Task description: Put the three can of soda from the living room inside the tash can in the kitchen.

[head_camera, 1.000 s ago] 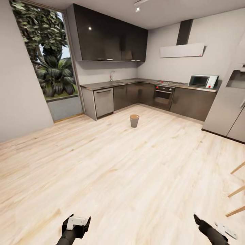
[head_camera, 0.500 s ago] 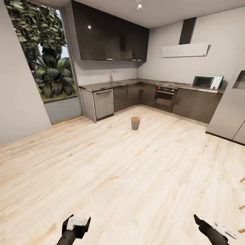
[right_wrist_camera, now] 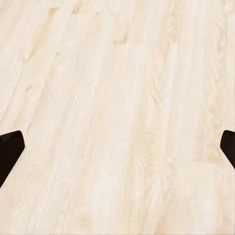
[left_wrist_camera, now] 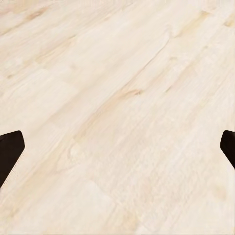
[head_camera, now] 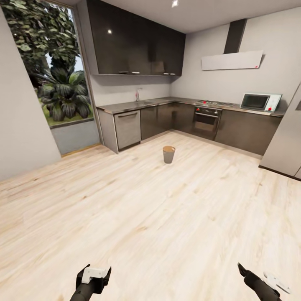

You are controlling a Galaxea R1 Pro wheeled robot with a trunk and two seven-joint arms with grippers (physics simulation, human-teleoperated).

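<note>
Ahead, at twelve o'clock, the tash can point(head_camera: 169, 154) is seen upright on the kitchen floor point(head_camera: 146, 209); left gripper point(left_wrist_camera: 117, 147) and right gripper point(right_wrist_camera: 117, 147) are held spread, empty

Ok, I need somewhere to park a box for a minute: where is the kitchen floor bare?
The pale wood floor is bare all round the trash can: toward the window, toward the fridge, and down to both grippers. The counter is busier, with sink, hob and microwave.
</note>
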